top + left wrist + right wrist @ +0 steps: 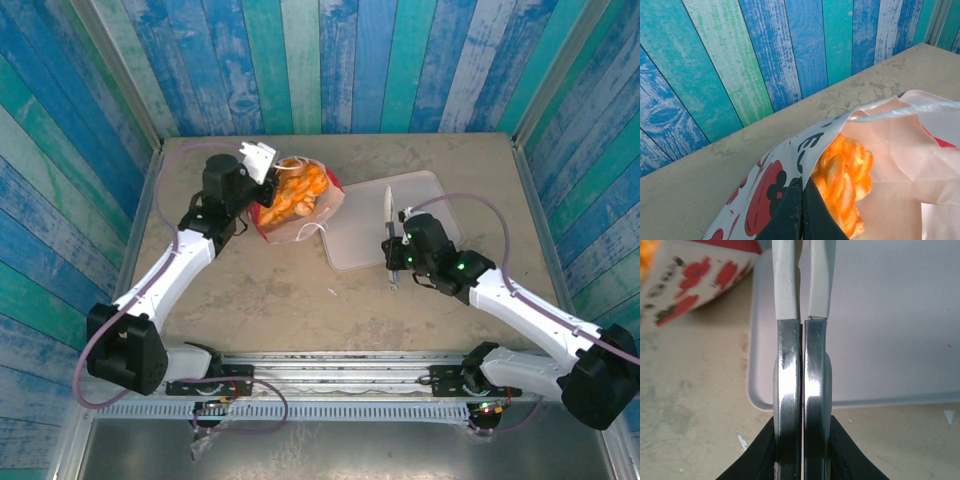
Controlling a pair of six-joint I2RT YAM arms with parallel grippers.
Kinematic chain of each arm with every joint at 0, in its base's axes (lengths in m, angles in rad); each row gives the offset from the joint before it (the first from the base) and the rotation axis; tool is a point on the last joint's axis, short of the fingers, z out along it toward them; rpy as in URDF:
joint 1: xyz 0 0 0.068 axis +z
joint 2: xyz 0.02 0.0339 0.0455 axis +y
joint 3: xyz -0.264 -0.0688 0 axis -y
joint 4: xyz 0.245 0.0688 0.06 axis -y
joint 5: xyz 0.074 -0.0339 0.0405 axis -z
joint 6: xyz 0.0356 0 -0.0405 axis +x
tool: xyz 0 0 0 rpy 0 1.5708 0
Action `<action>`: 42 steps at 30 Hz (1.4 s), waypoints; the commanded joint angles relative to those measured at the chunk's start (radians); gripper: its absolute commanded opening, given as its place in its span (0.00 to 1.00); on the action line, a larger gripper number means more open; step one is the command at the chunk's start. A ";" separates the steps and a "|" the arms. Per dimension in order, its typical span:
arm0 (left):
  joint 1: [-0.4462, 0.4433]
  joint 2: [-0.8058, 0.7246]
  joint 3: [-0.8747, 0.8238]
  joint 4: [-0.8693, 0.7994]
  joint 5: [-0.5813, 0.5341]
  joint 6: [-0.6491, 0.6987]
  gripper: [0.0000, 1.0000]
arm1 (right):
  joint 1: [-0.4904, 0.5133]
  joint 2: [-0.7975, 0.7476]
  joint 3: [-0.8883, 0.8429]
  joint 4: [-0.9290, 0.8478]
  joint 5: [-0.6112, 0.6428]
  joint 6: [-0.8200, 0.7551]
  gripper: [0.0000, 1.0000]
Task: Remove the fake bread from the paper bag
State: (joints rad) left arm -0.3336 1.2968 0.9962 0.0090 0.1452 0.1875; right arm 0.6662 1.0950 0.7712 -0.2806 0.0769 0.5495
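Fake bread: we're looking at the golden-orange pieces [300,190] sitting piled inside the bag, none of them out yet; from the left wrist they [845,180] are showing just behind the rim.
Paper bag: the paper bag [300,222] is lying tipped on the table [260,290], far and left of centre, its mouth gaping upward and its edge just beside the tray.
Left gripper: the left gripper [801,210] is pressing its jaws together on the bag's printed wall at the rim. We're reading that as a hold to keep the mouth open and the bag from sliding.
Left arm: it's reaching forward from its base, elbow bent, wrist angling in over the bag's left rim [262,165].
Right gripper: the right gripper [803,270] is closed on a pair of tongs, hovering over the tray's near-left corner.
Right arm: it's stretching low and leftward, fingers [388,245] pointing toward the far wall.
Tray: the pale tray [430,215] is waiting bare, likely the landing spot.
Next call: we're expecting those right jaws will need opening before going in for bread.
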 commanded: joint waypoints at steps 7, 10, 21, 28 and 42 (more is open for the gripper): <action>-0.030 -0.047 -0.029 0.084 -0.039 -0.024 0.00 | -0.021 -0.020 0.101 -0.013 -0.166 -0.019 0.23; -0.031 -0.048 -0.042 0.095 -0.043 -0.027 0.00 | -0.041 -0.028 0.114 -0.014 -0.218 -0.016 0.32; -0.034 -0.057 -0.059 0.119 -0.040 -0.040 0.00 | -0.129 -0.005 0.140 -0.011 -0.371 -0.013 0.51; -0.036 -0.049 -0.058 0.121 -0.043 -0.043 0.00 | -0.130 0.014 0.175 -0.048 -0.433 -0.016 0.52; -0.044 -0.050 -0.062 0.112 -0.060 -0.028 0.00 | -0.080 0.083 0.310 -0.165 -0.525 0.054 0.48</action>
State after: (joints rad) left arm -0.3687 1.2964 0.9413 0.0898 0.0975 0.1562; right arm 0.5648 1.1606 1.0348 -0.4091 -0.4137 0.5911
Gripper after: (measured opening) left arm 0.044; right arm 0.486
